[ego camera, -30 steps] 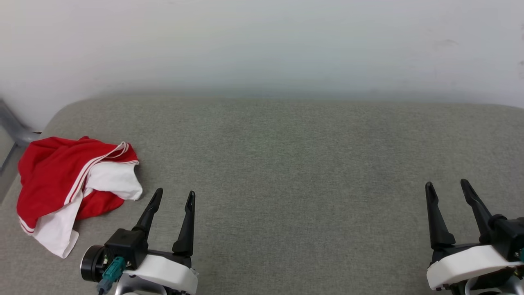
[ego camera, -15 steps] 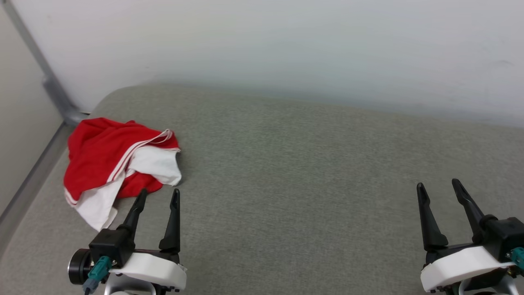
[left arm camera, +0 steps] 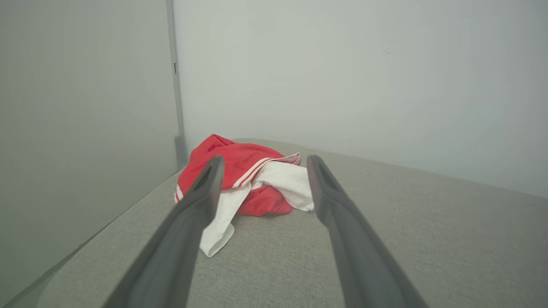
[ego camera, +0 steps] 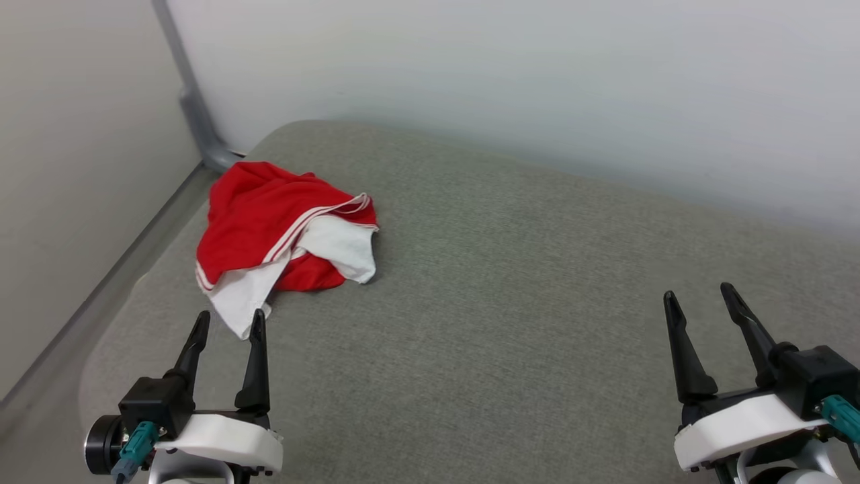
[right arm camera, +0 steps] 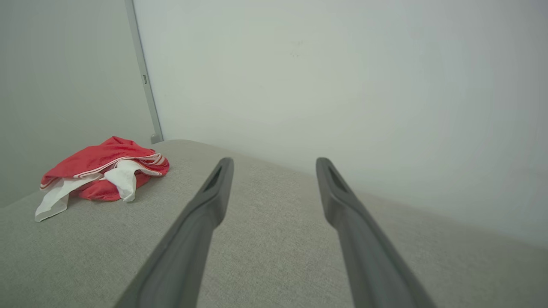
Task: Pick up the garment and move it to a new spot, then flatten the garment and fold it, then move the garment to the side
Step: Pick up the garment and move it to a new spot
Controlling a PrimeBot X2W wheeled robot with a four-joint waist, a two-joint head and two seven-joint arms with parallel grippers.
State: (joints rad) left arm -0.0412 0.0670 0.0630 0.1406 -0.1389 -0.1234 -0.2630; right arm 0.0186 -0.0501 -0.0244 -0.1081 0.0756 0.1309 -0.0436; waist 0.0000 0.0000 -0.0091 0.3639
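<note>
While I hold both arms low over the grey, coarse-woven padded surface (ego camera: 510,282), the soft bright red fabric garment with white panels (ego camera: 269,215) lies crumpled at its far left corner. There the rounded edge meets a smooth pale wall (ego camera: 537,81) and a thin grey metal post (ego camera: 191,101). The garment is a loose, rumpled heap with no flat face. A band of thin red-and-white striped trim runs diagonally across it, from near left to far right. One limp white flap trails off the heap toward me, and that flap gives the heap its longest line, roughly near to far. My left end effector (ego camera: 229,319) is spread open and empty, its long dark tapered fingers (left arm camera: 201,201) pointing at the garment just ahead. My right end effector (ego camera: 699,296) is also spread wide and empty, well apart from the garment.
</note>
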